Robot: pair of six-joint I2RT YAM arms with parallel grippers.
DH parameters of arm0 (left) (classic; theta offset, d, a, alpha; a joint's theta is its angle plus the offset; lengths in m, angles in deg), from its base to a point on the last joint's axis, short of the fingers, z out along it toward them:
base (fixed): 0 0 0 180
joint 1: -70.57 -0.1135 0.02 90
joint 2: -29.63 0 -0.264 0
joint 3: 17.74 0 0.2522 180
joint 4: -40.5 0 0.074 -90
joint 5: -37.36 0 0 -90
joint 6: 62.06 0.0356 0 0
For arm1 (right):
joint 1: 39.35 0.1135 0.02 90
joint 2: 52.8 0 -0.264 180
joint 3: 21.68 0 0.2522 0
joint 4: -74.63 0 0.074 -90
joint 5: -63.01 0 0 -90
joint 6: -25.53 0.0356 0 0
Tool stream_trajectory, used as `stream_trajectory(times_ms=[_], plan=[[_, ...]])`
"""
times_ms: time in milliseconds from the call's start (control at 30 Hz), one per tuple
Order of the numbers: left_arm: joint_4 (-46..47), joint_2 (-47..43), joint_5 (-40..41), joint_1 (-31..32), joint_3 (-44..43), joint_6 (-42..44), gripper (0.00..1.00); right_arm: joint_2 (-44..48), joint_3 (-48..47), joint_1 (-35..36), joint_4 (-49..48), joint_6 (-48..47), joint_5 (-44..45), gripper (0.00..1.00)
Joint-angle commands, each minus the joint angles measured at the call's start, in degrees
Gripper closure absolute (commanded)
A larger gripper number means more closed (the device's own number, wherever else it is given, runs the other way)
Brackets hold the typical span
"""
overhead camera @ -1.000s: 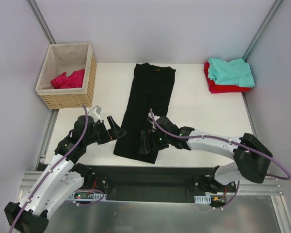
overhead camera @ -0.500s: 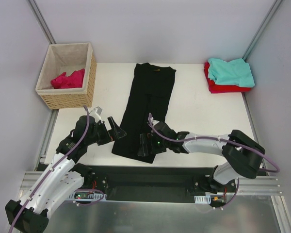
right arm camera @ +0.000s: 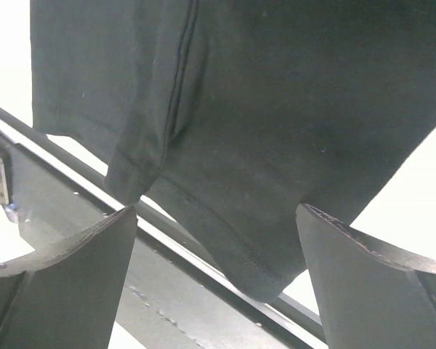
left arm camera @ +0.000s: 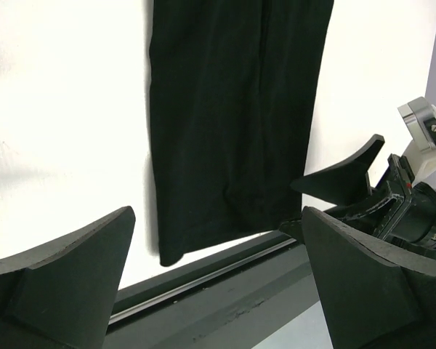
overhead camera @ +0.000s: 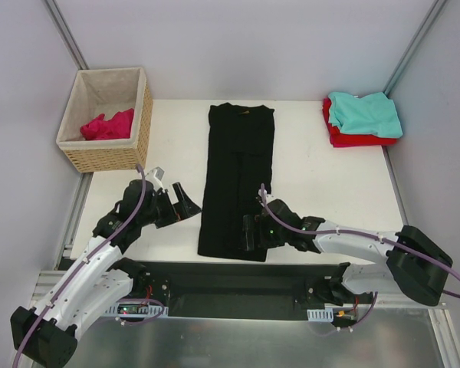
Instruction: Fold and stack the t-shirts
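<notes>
The black t-shirt point(overhead camera: 238, 176) lies folded lengthwise. The left tool point(left arm camera: 218, 212) and right tool point(right arm camera: 216, 211) gape wide, empty; next they should probably pinch the near hem

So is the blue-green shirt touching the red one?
Touching. The top view shows the teal t-shirt lying folded right on top of the red t-shirt, whose edges peek out underneath.

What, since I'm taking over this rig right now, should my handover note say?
Left gripper: open, empty, beside the black t-shirt, at its left edge.
Right gripper: open, empty, at the shirt's near hem.
Black t-shirt: a lengthwise-folded strip at table centre. Teal t-shirt lies folded on the red t-shirt, far right corner. Pink t-shirt is crumpled in the wicker basket.
Done: teal and red stacked.
Left: finish folding black, fold pink, stack both.
</notes>
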Motion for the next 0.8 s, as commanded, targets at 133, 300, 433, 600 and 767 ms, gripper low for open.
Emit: stream_trajectory(times_ms=[133, 300, 433, 600, 767], plan=[[3.3, 0.5, -2.4, -0.5, 1.3, 0.2, 0.01, 2.2, 1.0, -3.0, 7.7, -2.1, 3.8, 0.04], [4.5, 0.9, -3.5, -0.5, 2.6, 0.3, 0.01, 0.1, -1.4, -4.1, 7.8, -3.9, 3.7, 0.04], [5.7, 0.6, -5.9, -0.5, 5.0, -1.0, 0.01, 0.6, -5.9, -4.1, 11.5, -7.0, 3.9, 0.04], [5.7, -2.3, -10.2, -0.3, 5.9, -0.9, 0.01, 6.8, -13.2, -4.1, 21.7, -13.5, 15.0, 0.04], [5.6, -2.4, -17.2, -0.1, 10.3, -2.4, 0.01, 15.6, -8.6, -4.1, 24.5, -10.7, 20.5, 0.04]])
